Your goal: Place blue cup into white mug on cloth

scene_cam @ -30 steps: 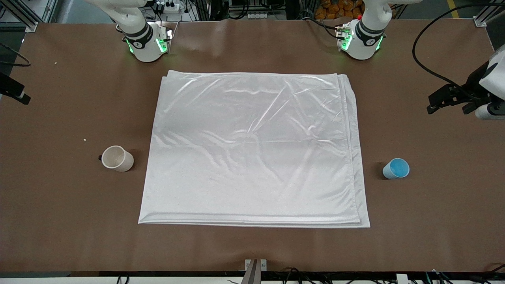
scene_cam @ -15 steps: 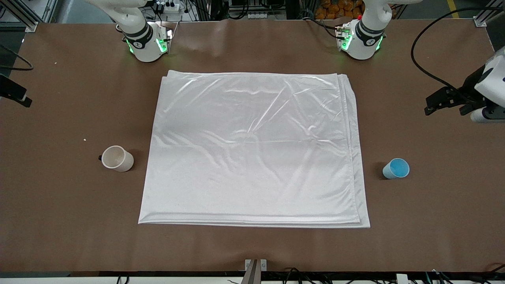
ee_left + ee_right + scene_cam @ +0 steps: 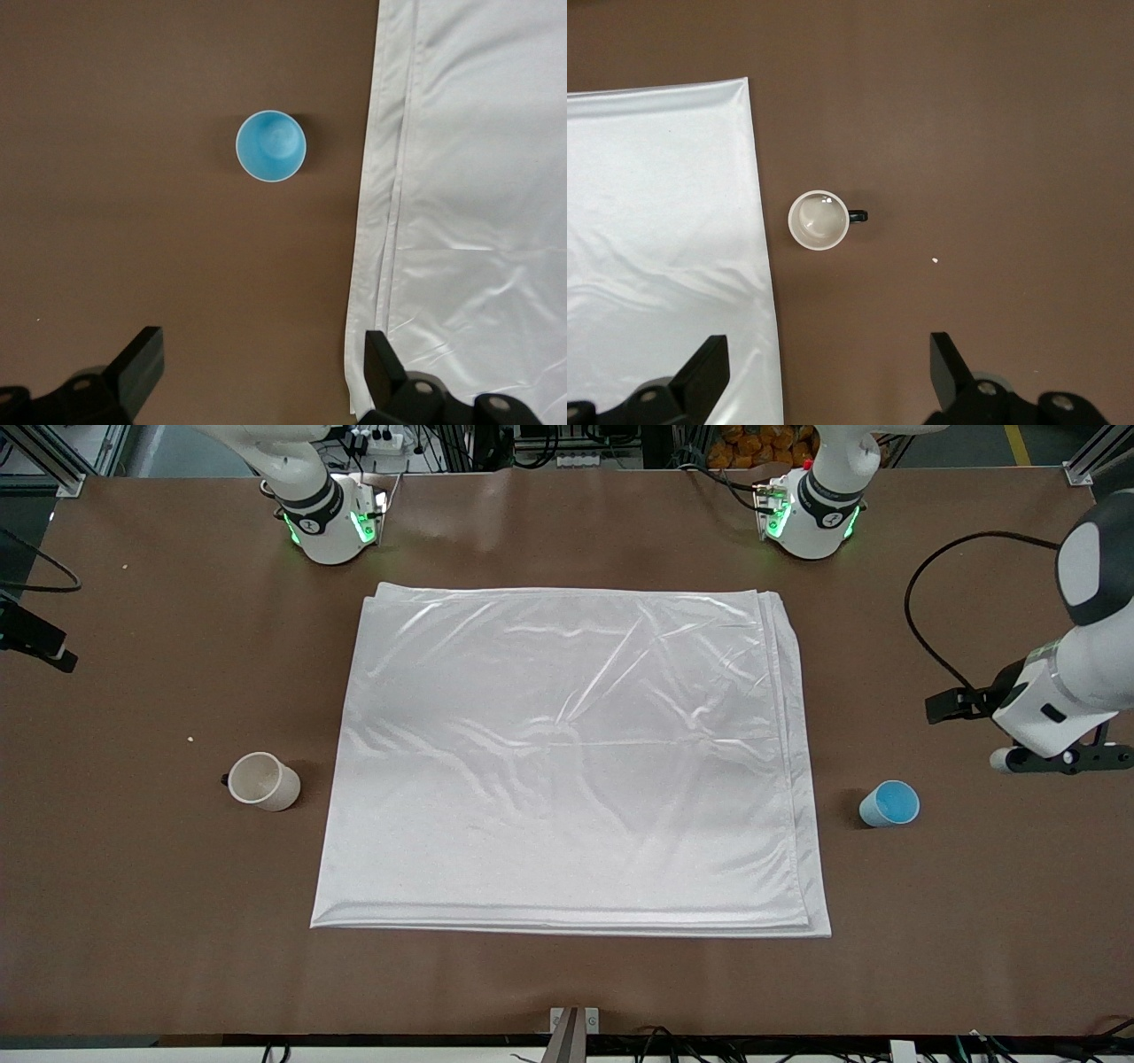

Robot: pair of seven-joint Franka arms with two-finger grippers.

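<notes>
Blue cup (image 3: 271,146) upright on table, left tool (image 3: 257,372) spread above

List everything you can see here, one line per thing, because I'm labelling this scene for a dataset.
Cloth: one, glossy white, folded in layers, lying flat in the middle of the table.
White mug: one, cream with a small black handle, upright on the bare table beside the cloth, toward the right arm's end; empty.
Blue cup: one, light blue, no handle, upright on the bare table beside the cloth, toward the left arm's end; empty.
Crumb: one, pale, on the table near the white mug.
Table: one, brown.
Left gripper: one, black jaws open, above the bare table near the blue cup, holding nothing.
Right gripper: one, black jaws open, above the table near the white mug, holding nothing.
</notes>
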